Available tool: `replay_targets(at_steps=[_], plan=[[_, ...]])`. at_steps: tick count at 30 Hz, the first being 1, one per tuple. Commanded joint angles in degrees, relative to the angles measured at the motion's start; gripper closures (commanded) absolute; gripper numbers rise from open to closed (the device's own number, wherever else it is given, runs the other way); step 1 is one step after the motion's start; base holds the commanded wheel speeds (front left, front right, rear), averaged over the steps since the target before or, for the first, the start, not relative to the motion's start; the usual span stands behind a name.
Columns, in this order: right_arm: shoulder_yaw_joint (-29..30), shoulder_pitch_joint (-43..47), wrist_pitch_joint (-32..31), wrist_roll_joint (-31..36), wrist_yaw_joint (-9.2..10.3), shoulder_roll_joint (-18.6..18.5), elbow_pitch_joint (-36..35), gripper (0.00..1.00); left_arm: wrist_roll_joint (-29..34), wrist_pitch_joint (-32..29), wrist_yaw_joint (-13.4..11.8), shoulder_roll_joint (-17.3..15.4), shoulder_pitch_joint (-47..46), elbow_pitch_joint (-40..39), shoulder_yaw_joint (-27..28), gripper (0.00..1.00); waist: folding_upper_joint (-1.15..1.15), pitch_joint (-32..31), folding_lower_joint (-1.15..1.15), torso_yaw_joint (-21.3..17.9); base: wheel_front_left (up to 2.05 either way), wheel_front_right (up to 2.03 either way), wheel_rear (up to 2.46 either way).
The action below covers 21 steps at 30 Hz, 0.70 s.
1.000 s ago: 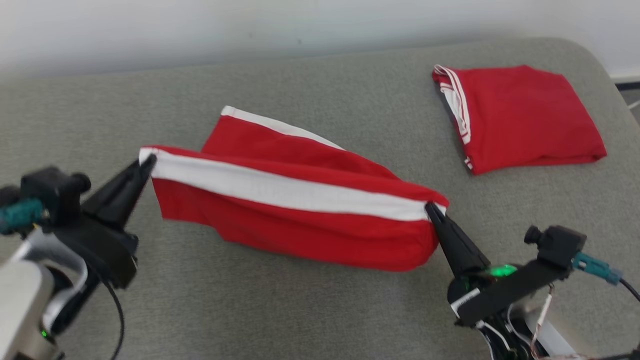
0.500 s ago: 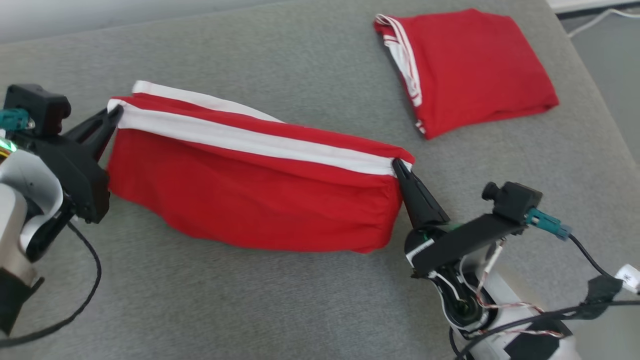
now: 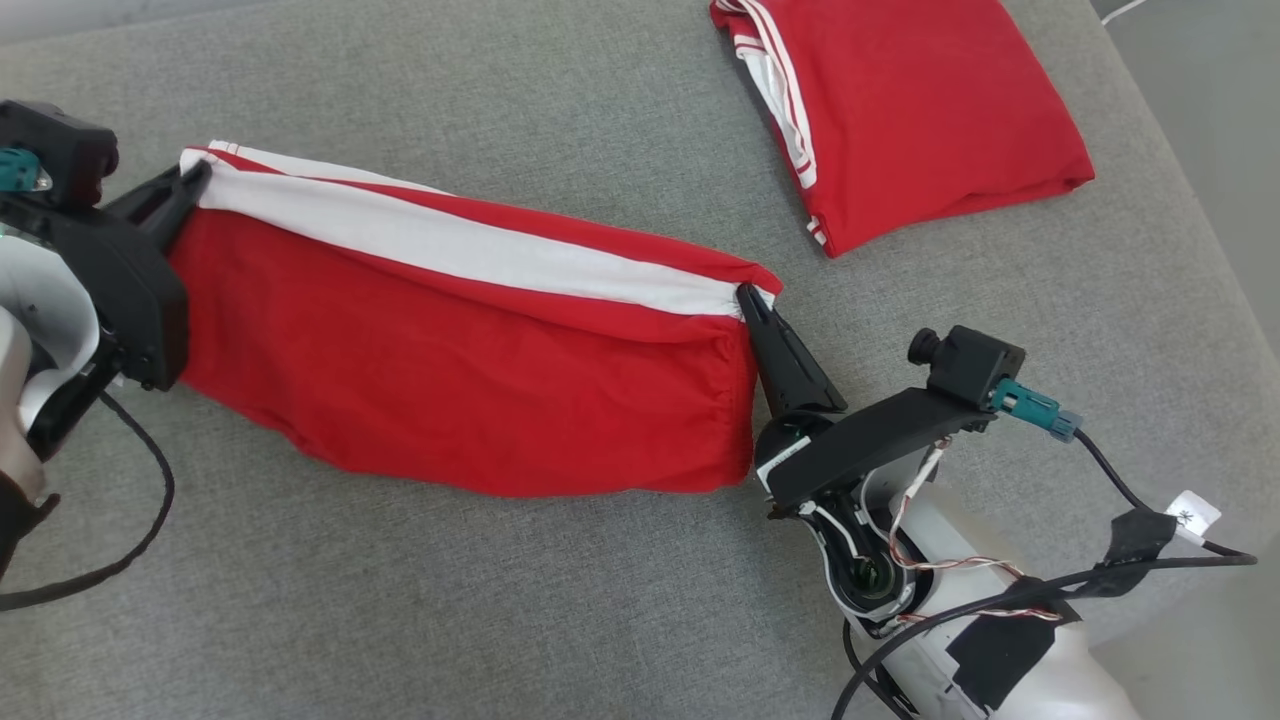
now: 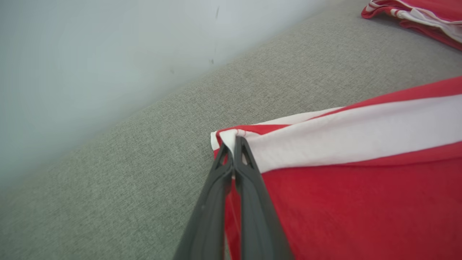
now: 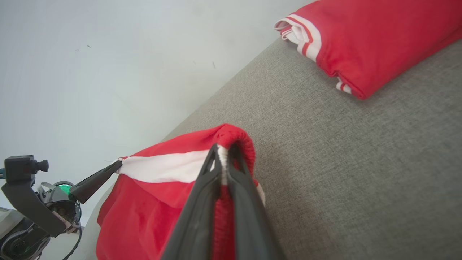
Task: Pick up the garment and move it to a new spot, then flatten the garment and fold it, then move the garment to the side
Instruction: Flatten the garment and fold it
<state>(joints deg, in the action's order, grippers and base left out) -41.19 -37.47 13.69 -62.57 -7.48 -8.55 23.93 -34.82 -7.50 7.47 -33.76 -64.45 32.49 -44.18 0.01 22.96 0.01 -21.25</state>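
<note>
Red garment (image 3: 450,350) with a wide white stripe is stretched between both grippers over the grey fabric-covered counter (image 3: 500,600). Left gripper (image 3: 195,175) pinches the stripe's left-end corner, jaws closed on the cloth; the left wrist view shows the two fingers pressed together with the white corner of the garment (image 4: 343,180) caught at the tips of the left gripper (image 4: 234,144). Right gripper (image 3: 748,298) pinches the opposite end, jaws closed on the gathered edge where the stripe ends; in the right wrist view the right gripper (image 5: 223,150) has white fabric between its tips and a red hem bunched just above. From the top edge held taut the garment (image 5: 162,198) hangs, and its lower red part sags onto the counter and lies there. Stripe runs diagonally, higher at the left of the head view. The left gripper (image 5: 115,166) also shows in the right wrist view. A second red garment (image 3: 900,110), folded, white-striped trim at one edge, lies on the counter at the far right, well apart from the held one. Pale wall (image 4: 90,54) behind the counter.
</note>
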Motion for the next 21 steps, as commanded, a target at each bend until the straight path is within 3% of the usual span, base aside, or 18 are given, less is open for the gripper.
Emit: replay_targets(at_steps=[1, 2, 16, 21], plan=[[-0.37, -0.81, 0.54, -0.20, -0.03, 0.33, 0.70, 0.50, -0.74, 1.45, -0.08, 0.11, -0.83, 1.31, -0.97, 0.74, -0.01, -0.21, -0.01, 0.38, 0.00, 0.00, 0.00], [-0.48, -0.87, 0.63, -0.38, -0.03, 0.40, 1.00, 0.00, -0.93, 2.21, -0.08, 0.37, -1.25, 1.99, -1.66, 0.00, -0.01, -0.39, -0.01, 0.57, 0.00, 0.00, 0.00], [0.45, 4.74, 1.46, 4.22, -0.03, -5.66, -1.11, 0.00, -4.49, 14.30, -0.11, 3.08, 1.82, 7.74, -4.40, 0.00, -0.01, -6.39, -0.01, 3.58, 0.00, 0.00, 0.00], [8.98, 11.41, 1.50, 13.20, -0.03, -7.60, -7.31, 0.00, -5.86, 20.89, -3.10, 3.33, 6.04, 6.53, -1.57, 0.00, -0.01, -9.07, -0.01, 4.53, 0.00, 0.00, 0.00]])
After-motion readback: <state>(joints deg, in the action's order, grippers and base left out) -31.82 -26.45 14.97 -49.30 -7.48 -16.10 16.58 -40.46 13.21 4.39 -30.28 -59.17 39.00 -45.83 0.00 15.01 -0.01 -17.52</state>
